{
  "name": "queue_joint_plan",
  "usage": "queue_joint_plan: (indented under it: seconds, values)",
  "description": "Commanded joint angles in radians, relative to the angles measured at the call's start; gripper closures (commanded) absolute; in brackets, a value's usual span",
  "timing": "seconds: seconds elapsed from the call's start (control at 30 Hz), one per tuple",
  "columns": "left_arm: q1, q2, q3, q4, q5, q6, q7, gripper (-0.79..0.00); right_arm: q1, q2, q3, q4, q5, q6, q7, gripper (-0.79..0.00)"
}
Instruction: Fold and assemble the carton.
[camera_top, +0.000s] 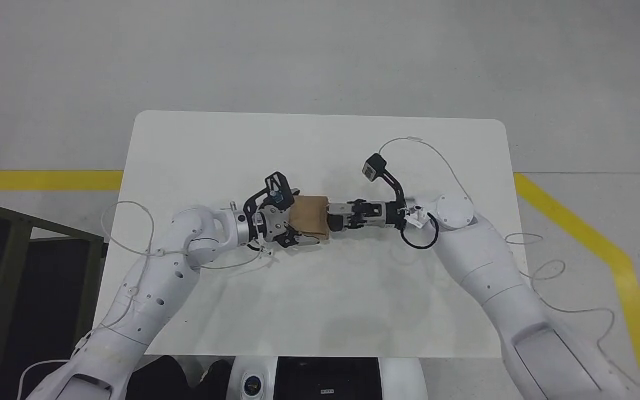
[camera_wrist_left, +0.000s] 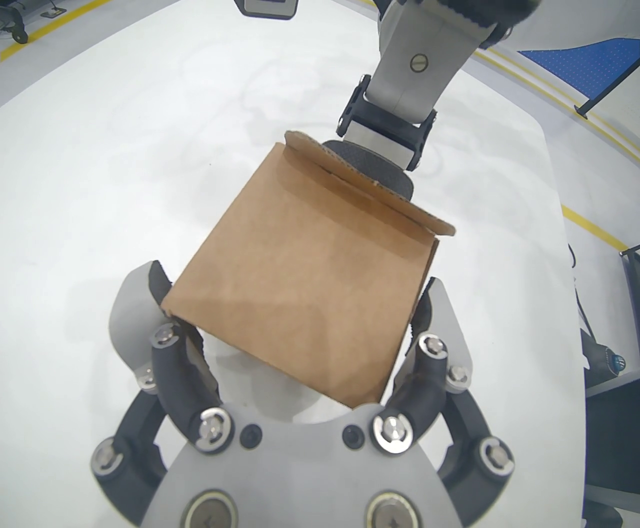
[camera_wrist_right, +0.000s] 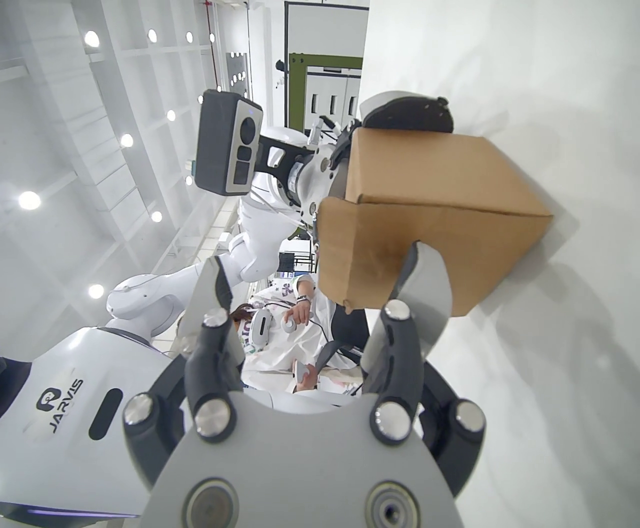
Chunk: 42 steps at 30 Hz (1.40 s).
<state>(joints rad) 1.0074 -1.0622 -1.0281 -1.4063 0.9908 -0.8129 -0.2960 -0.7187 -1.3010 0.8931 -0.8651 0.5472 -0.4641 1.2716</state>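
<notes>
The carton (camera_top: 310, 213) lies mid table (camera_top: 400, 310), far from every edge. The left gripper (camera_wrist_left: 292, 295) clamps its sides; the right gripper (camera_wrist_right: 320, 262) gapes, one finger (camera_wrist_left: 372, 165) on its end flap (camera_wrist_left: 350, 172).

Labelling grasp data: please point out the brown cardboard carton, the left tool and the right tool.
brown cardboard carton (camera_top: 308, 213): top view, middle of its upper face.
left tool (camera_wrist_left: 292, 290): left wrist view, midway between its fingertips.
right tool (camera_wrist_right: 320, 262): right wrist view, midway between its fingertips.
</notes>
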Motion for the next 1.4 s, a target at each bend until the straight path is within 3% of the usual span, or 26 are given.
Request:
queue_joint_plan:
  seconds: [0.0,1.37]
  values:
    - [0.001,0.0,-0.001,-0.001,0.0,0.001,-0.001,-0.785,-0.002,0.001,0.001,-0.001,-0.013,0.01,-0.006,-0.357]
    - [0.009,0.001,-0.008,-0.009,0.006,0.003,-0.006,-0.785,-0.045,0.03,0.026,-0.065,-0.203,0.128,-0.062,-0.246]
